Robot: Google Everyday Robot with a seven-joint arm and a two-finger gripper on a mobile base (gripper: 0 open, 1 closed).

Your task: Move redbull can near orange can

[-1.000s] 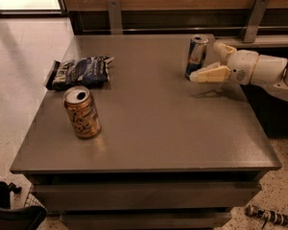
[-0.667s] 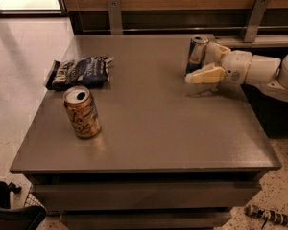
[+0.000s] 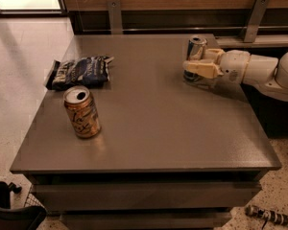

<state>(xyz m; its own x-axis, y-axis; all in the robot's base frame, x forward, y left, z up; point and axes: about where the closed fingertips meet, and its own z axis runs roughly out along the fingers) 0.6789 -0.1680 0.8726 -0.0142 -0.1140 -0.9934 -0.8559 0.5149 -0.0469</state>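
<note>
The redbull can (image 3: 196, 47) is slim and blue-and-silver, and stands upright at the far right of the grey table (image 3: 149, 128). My gripper (image 3: 194, 64) reaches in from the right on a white arm (image 3: 259, 71) and is around the can's lower half, covering part of it. The orange can (image 3: 81, 112) is stout and orange-gold with dark lettering. It stands upright near the table's front left, far from the redbull can.
A dark blue chip bag (image 3: 81, 71) lies flat at the table's left, behind the orange can. A wooden wall with metal brackets (image 3: 115, 14) runs along the table's back. The floor drops off to the left and front.
My gripper has moved left, from just right of the redbull can to around it. Both cans and the bag stay in place.
</note>
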